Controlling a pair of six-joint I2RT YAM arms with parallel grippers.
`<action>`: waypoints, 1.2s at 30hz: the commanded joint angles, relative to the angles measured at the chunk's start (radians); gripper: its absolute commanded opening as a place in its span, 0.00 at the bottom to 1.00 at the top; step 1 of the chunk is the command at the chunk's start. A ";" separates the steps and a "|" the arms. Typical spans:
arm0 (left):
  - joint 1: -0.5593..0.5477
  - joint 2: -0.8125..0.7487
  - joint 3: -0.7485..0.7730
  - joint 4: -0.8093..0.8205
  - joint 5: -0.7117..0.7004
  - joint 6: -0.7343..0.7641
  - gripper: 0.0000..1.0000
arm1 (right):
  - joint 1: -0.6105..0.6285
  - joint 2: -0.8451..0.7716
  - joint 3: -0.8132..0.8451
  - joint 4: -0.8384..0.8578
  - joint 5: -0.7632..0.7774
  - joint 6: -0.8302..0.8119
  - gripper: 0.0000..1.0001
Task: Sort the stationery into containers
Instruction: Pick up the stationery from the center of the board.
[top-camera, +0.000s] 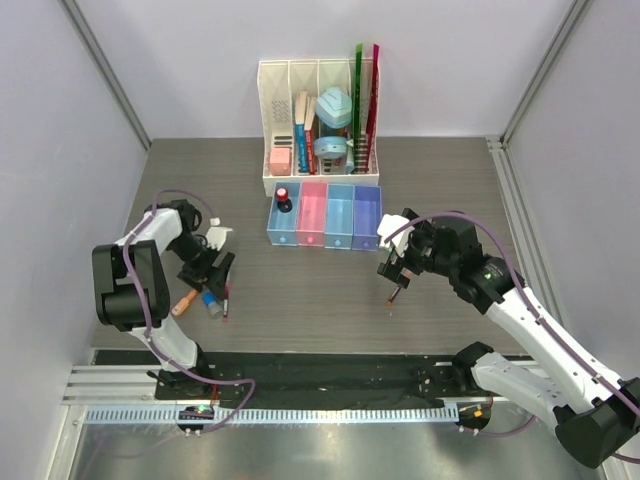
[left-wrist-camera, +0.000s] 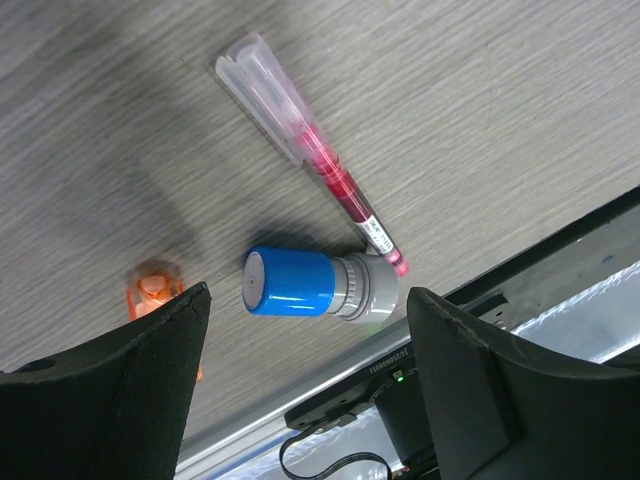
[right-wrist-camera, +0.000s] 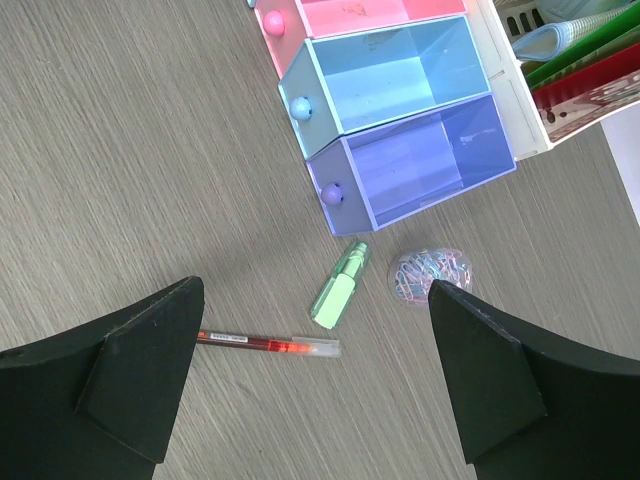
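My left gripper (top-camera: 222, 272) (left-wrist-camera: 306, 322) hangs open just above a blue-capped cylinder (left-wrist-camera: 300, 283) (top-camera: 212, 303) lying on its side. A dark-red pen (left-wrist-camera: 318, 168) touches the cylinder's grey end, and an orange piece (left-wrist-camera: 153, 291) (top-camera: 183, 303) lies beside the left finger. My right gripper (top-camera: 398, 268) (right-wrist-camera: 315, 300) is open and empty over another dark-red pen (right-wrist-camera: 268, 346), a green piece (right-wrist-camera: 340, 285) and a clear disc of paper clips (right-wrist-camera: 425, 274). The four bins stand in a row: blue (top-camera: 281, 225), pink (top-camera: 312, 218), light blue (right-wrist-camera: 390, 75), purple (right-wrist-camera: 420, 165). A red-capped cylinder (top-camera: 283, 197) stands in the blue bin.
The white slotted rack (top-camera: 318, 125) (right-wrist-camera: 560, 60) with books, rulers and teal items stands right behind the bins. The table's near edge and a black rail (left-wrist-camera: 560, 270) run close in front of the left gripper's items.
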 joint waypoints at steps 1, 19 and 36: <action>0.002 -0.032 -0.021 -0.037 -0.008 0.080 0.80 | -0.007 -0.022 0.008 0.008 -0.001 0.008 1.00; -0.001 -0.119 -0.145 0.084 -0.071 0.176 0.82 | -0.032 -0.041 0.013 -0.008 -0.015 0.027 1.00; -0.066 -0.116 -0.156 0.047 -0.025 0.192 0.71 | -0.043 -0.051 0.012 -0.009 -0.028 0.031 1.00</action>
